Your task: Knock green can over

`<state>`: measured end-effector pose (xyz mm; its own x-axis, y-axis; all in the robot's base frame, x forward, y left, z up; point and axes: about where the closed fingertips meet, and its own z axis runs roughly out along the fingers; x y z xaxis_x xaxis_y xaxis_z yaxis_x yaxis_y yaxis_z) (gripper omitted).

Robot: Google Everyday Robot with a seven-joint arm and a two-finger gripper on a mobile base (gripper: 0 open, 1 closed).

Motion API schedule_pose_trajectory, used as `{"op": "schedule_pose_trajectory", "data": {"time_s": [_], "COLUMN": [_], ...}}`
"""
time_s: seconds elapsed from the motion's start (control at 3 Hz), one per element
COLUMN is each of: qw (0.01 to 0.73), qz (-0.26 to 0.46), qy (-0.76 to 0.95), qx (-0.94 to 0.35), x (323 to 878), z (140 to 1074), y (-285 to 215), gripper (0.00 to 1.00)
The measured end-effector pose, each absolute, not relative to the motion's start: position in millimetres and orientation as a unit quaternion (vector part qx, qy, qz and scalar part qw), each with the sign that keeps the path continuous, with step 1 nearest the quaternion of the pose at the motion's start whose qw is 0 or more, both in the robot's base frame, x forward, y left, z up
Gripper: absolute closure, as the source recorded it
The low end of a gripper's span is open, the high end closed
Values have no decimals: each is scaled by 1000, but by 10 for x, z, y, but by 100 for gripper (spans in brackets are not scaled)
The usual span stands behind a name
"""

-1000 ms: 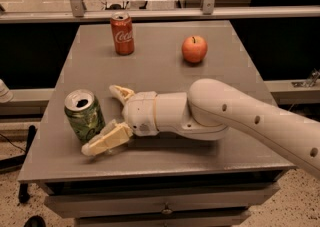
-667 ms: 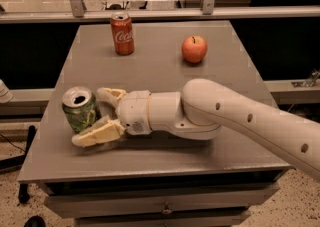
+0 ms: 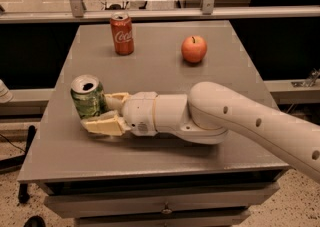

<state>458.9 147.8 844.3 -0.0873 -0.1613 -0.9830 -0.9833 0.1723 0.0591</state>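
Green can pinned at the table's near-left, gripper right up against it.

The green can [image 3: 88, 97] stood on the near-left part of the grey table [image 3: 155, 78], its silver top open, the body maybe leaning a shade to the left. And there was the gripper [image 3: 98, 113], low over the tabletop, fingers spread apart: the near finger [image 3: 106, 125] lay along the can's foot, touching it, the far one [image 3: 118, 100] tucked beside the can's right flank. Nothing was clamped. The white arm [image 3: 250, 121] came in from the right. Well behind stood a red Coca-Cola can [image 3: 122, 33] and an apple [image 3: 194, 49], upright and apart.
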Motion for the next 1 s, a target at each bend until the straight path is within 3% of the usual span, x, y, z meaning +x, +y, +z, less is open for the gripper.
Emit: {"op": "schedule_pose_trajectory", "data": {"time_s": [0.33, 0.67, 1.0], "qw": [486, 481, 443], "qz": [395, 342, 277], "qy": [615, 629, 642], "qx": [-479, -506, -561], "x": [4664, 4765, 4780], "z": [8593, 8882, 9244], "y": [1174, 885, 689], "gripper": [88, 100, 100]}}
